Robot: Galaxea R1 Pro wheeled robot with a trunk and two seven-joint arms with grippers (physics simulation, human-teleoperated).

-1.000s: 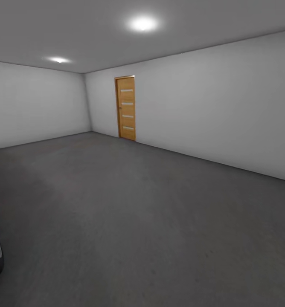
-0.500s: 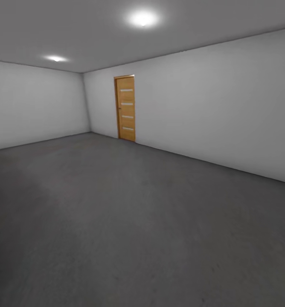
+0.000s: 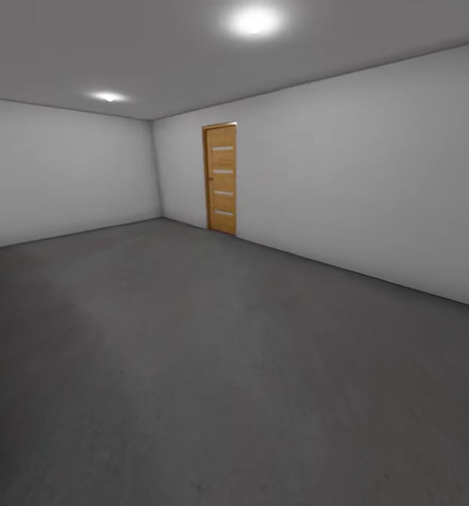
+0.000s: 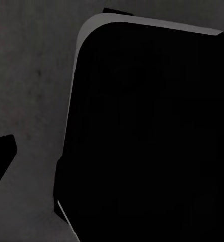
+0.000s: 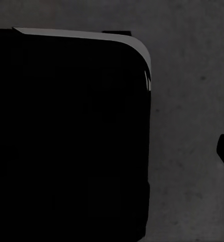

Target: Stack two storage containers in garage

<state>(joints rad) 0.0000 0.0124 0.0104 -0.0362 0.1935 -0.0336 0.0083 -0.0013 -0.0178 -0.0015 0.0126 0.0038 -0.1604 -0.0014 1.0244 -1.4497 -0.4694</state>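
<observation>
The head view looks across the garage, a bare room with the floor (image 3: 213,365), dark grey and rough like concrete, running wide and open from the near edge of the picture out to the walls. From the middle of the picture, the pale grey right wall (image 3: 375,183) meets the floor along a line that falls from the far corner down toward 3 o'clock, and the far left wall (image 3: 59,176) closes the room from 9 to 11 o'clock; the two join in a corner at roughly 11 o'clock. Just to the right of that corner a wooden slatted panel door (image 3: 221,178) stands shut in the right wall, at about 12 o'clock, its foot touching the floor line. Two ceiling lights glow above, a large one (image 3: 255,20) near 12 o'clock and a smaller one (image 3: 108,96) near 11 o'clock. Nothing stands on the floor between the camera and the door or either wall. At 7 o'clock a thin dark sliver touches the picture's left edge, too little of it showing to tell what it is. In the left wrist view a large black rounded body with a pale rim (image 4: 147,136) covers most of the grey floor, and the right wrist view shows a like black body (image 5: 66,136) over the same flooring; whether either gripper is open or closed, or grasping anything, cannot be told from these pictures
</observation>
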